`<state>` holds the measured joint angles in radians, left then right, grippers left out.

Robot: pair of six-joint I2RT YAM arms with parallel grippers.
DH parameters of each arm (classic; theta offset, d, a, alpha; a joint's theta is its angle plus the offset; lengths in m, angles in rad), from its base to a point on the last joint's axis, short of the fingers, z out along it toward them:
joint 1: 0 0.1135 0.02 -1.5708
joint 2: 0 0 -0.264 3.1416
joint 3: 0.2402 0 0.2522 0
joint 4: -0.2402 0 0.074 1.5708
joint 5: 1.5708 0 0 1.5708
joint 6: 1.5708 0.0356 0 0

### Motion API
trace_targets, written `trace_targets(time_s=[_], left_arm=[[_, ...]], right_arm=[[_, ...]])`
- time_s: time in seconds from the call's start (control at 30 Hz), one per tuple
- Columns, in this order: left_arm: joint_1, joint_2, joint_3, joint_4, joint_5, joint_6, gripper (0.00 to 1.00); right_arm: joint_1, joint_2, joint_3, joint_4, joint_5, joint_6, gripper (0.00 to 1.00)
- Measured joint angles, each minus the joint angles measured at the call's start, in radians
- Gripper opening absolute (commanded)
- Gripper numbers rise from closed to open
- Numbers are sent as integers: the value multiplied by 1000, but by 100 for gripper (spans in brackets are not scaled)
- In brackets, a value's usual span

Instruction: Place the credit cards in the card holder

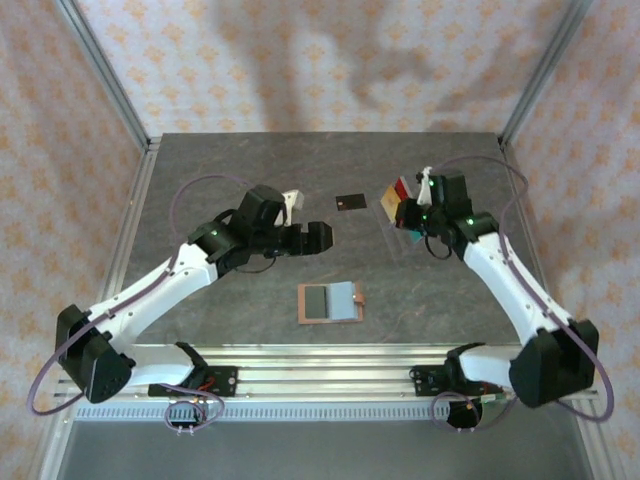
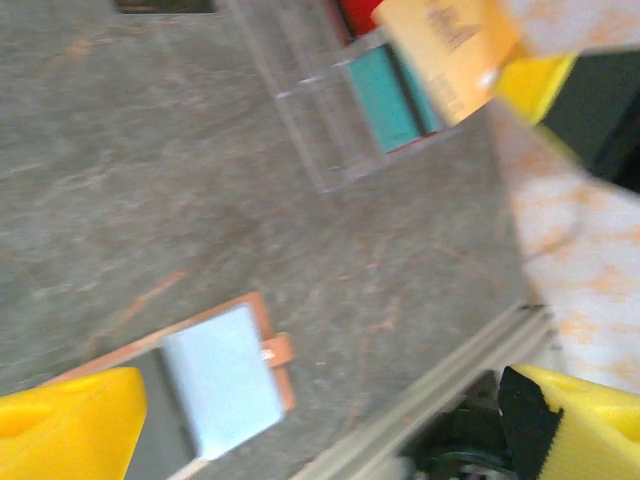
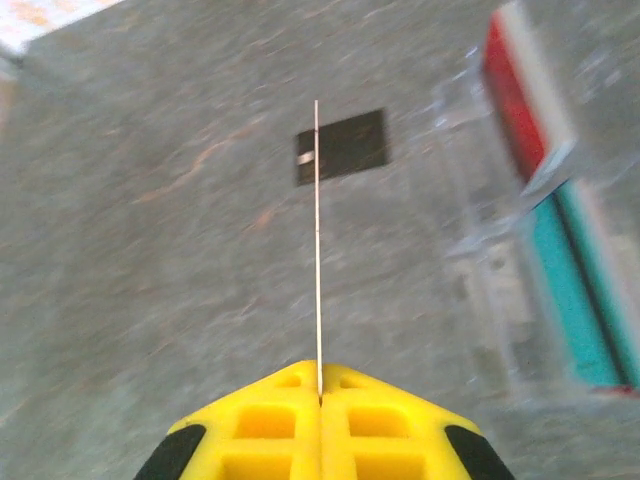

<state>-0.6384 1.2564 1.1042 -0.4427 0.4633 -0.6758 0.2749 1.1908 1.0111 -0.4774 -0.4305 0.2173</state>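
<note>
Right gripper pinches orange card edge-on, long axis pointing up-frame from fingers; clear card holder right of it. Left gripper wide, empty.

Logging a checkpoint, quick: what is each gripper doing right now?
Left gripper: open, holding nothing.
Right gripper: shut on an orange card.

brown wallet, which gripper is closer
Left. The left gripper hangs open just beyond the brown wallet; the right gripper, shut on an orange card, sits farther back right.
</note>
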Motion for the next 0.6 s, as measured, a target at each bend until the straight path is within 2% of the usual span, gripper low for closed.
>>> trace_targets(time_s=[0.17, 0.33, 0.43, 0.6], left_arm=[[0, -84, -77, 39, 35, -48, 88], [-2, -121, -188, 39, 35, -61, 82], [-18, -119, -253, 35, 34, -64, 82], [-82, -80, -259, 13, 13, -56, 82]], right_arm=[[29, -197, -192, 26, -171, 80, 0], [80, -302, -331, 21, -295, 129, 0], [91, -338, -353, -16, -338, 132, 0], [114, -369, -356, -40, -380, 133, 0]])
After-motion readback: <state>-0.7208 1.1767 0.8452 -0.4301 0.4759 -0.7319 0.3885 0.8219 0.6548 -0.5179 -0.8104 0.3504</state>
